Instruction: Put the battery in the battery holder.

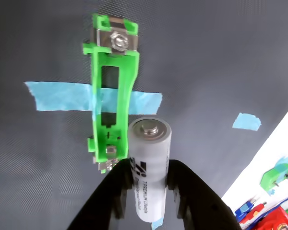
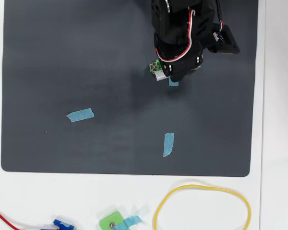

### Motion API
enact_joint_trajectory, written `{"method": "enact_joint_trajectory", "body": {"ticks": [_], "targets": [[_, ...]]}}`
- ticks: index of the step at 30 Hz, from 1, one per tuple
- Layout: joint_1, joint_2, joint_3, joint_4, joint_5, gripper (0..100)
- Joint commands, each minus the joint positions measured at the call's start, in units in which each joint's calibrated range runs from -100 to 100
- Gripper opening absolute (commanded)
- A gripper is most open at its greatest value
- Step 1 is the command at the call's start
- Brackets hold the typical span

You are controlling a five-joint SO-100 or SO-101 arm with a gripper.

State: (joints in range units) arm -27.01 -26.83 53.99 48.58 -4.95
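Clearly, in the wrist view, the blue tape strip lies across the dark mat and passes under the battery holder, presumably pinning the green frame flat so it cannot slide when something is pushed into it. Its long slot is empty, with only mat and tape showing through, and metal screw tabs sit at both ends. Just right of the frame's near end is the battery, pinched between the black jaws of the gripper, its capped terminal pointing away from the wrist. It runs roughly along the frame's length but sits beside it and above its near end, not in the slot; I judge it needs a shift left and a lowering before release. Further right, a small tape scrap lies loose. In the overhead view, the arm hides nearly all of this.
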Motion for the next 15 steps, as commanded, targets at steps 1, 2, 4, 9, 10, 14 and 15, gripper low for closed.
{"method": "enact_joint_trajectory", "body": {"ticks": [1, 2, 4, 9, 10, 14, 15], "targets": [[0.5, -0.3, -6.4, 7.7, 0.3, 0], [0.5, -0.3, -7.2, 9.1, 0.3, 0], [0.4, -0.3, -10.6, 14.7, 0.3, 0], [-5.0, -0.3, -12.6, 19.0, -0.2, 0], [-5.4, -0.3, -12.6, 19.0, -0.2, 0], [-7.9, -0.3, -12.5, 18.8, -2.8, 0], [-8.1, -0.2, -12.3, 18.6, -2.8, 0]]}}
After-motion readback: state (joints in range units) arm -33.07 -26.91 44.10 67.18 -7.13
